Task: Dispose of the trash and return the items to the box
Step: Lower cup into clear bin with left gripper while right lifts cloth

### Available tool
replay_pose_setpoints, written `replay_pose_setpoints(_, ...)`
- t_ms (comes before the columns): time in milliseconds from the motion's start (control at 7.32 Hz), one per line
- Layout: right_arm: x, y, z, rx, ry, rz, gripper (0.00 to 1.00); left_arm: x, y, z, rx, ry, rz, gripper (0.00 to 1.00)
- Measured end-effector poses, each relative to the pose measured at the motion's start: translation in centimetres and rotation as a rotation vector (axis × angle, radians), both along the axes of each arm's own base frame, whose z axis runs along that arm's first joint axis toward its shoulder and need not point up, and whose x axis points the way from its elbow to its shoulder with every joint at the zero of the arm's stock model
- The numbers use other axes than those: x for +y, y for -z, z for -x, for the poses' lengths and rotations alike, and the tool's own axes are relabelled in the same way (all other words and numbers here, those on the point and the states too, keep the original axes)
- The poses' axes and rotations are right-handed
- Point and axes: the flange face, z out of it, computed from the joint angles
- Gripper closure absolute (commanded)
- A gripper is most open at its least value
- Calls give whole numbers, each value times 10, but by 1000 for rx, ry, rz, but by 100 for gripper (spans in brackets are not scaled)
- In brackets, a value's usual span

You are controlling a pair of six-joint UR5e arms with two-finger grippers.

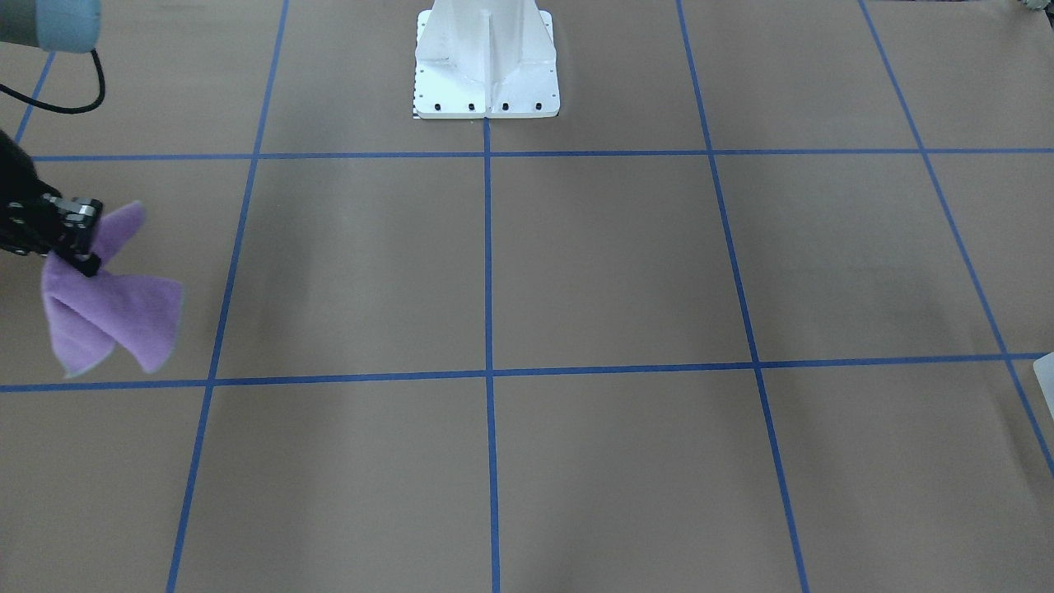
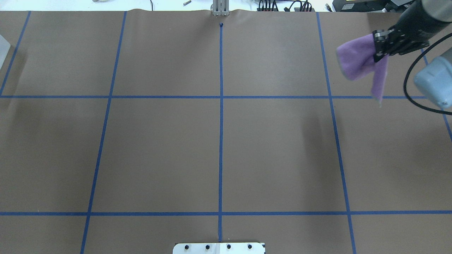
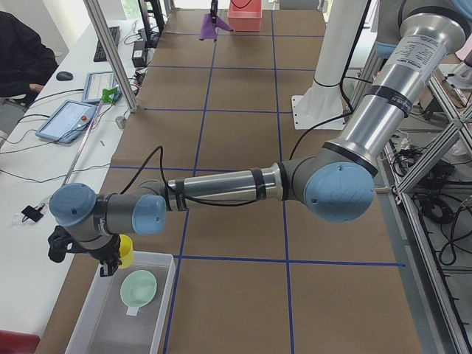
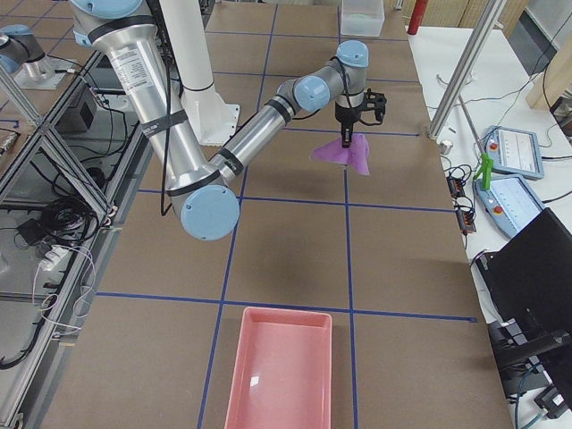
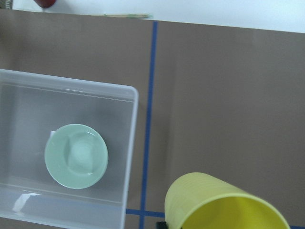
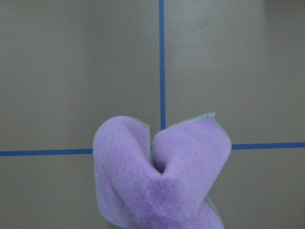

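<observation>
front-facing view: the right fingers [image 1: 86,263] come in at the picture's left edge, pressed together on a purple microfibre cloth [image 1: 115,317] that hangs bunched below them. blue tape lines [image 1: 487,329] cut the brown paper-covered bench [image 1: 617,263] into squares. a white metal base plate [image 1: 487,91] stands at the top middle.

overhead view: the right fingers [image 2: 378,53] are at the top right, pinching the cloth [image 2: 355,58]. one fold spreads sideways and another droops toward a tape line. a corner of a clear plastic bin [image 2: 3,46] shows at the left edge.

left side view: the near arm reaches low, and the left fingers [image 3: 110,259] are right beside a yellow plastic cup [image 3: 127,251], over a corner of the bin [image 3: 110,328]. a pale green round dish [image 3: 139,287] lies inside the bin. whether these fingers are clamped on the cup i cannot tell. far down the bench the cloth [image 3: 214,28] hangs near a pink plastic tray [image 3: 245,16].

right side view: the right fingers [image 4: 347,132] point down with the cloth [image 4: 343,154] dangling from them, well apart from the pink tray [image 4: 281,384] at the near end. the bin [image 4: 362,16] is at the far end.

left wrist view: the cup [image 5: 224,205], with a ribbed wall and open mouth, fills the lower right, over the bench just outside the bin's wall [image 5: 134,109]. the dish [image 5: 76,156] lies flat on the bin's floor.

right wrist view: the cloth [image 6: 162,181] bulges in two lobes at the bottom centre, over a crossing of tape lines [image 6: 162,57].
</observation>
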Motion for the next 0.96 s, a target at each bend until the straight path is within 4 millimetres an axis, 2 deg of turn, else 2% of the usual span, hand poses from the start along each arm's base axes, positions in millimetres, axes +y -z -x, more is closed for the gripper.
replay_pose_setpoints(137,-1,-19,-38,5,-4,3,100,11,-32,11,1,65,50,100)
replay_pose_setpoints(410,7,-63,-98,15,-22,16,100,25,-73,24,-52,266,167,100)
replay_pose_setpoints(683,24,-102,-151,8,-33,23,100,32,-100,27,-96,509,265,100)
replay_pose_setpoints(956,42,-126,-192,4,-67,31,100,35,-115,10,-104,635,324,100)
